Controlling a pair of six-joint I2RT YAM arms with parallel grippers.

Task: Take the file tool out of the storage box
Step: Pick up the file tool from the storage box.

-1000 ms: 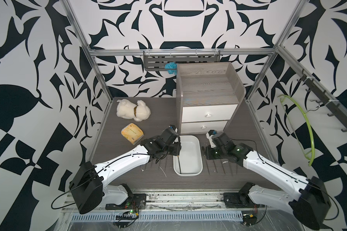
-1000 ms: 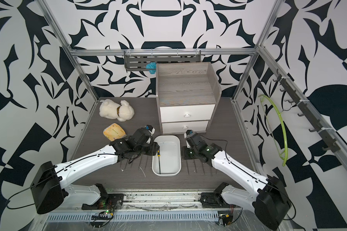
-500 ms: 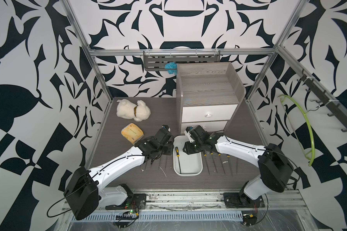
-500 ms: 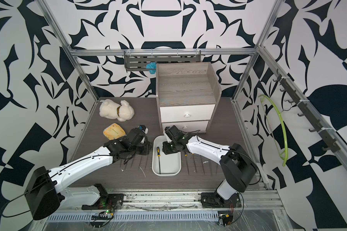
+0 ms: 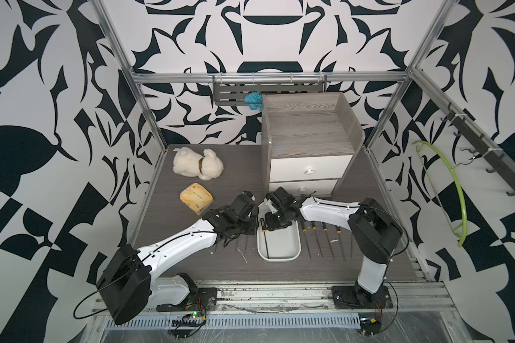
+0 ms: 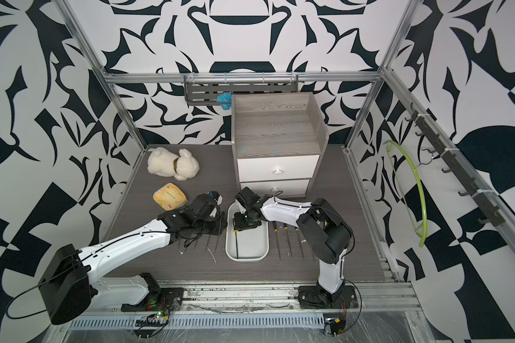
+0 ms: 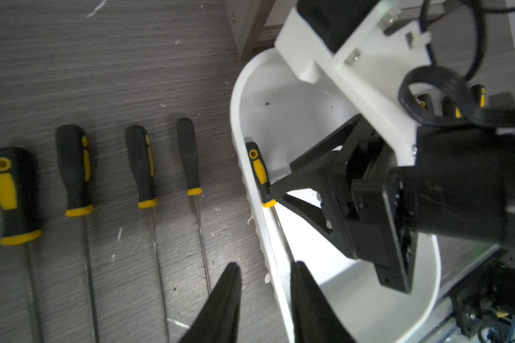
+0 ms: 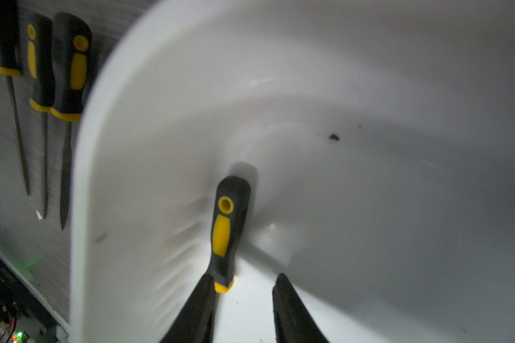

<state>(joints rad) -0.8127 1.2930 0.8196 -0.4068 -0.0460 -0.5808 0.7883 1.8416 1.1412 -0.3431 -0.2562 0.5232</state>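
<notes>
Your right fingers [image 8: 197, 311] are standing apart, low inside the box [image 8: 101, 148]. One of them is sitting right beside the yellow collar of the file [image 8: 226, 225] and nothing is being squeezed between them.

Your left fingers [image 7: 220, 306] are standing apart too, straddling the box's near wall. One is hanging outside over the table [image 7: 101, 74] and the other inside, by the file's shaft. A strip of table is showing between the outer finger and the wall, so they are not clamping it.

The file is lying in the box in both top views [image 5: 267, 246] [image 6: 237, 246], along the wall on the left arm's side, with its handle pointing toward the cabinet [image 5: 309, 139].

Four files [image 7: 78, 178] are lying in a row on the table just outside that wall. More files [image 5: 324, 240] are lying past the box's other side, under the right arm. Farther back on the left, a yellow packet [image 5: 196, 202] and a plush dog [image 5: 197, 163] are sitting well apart from the box.
</notes>
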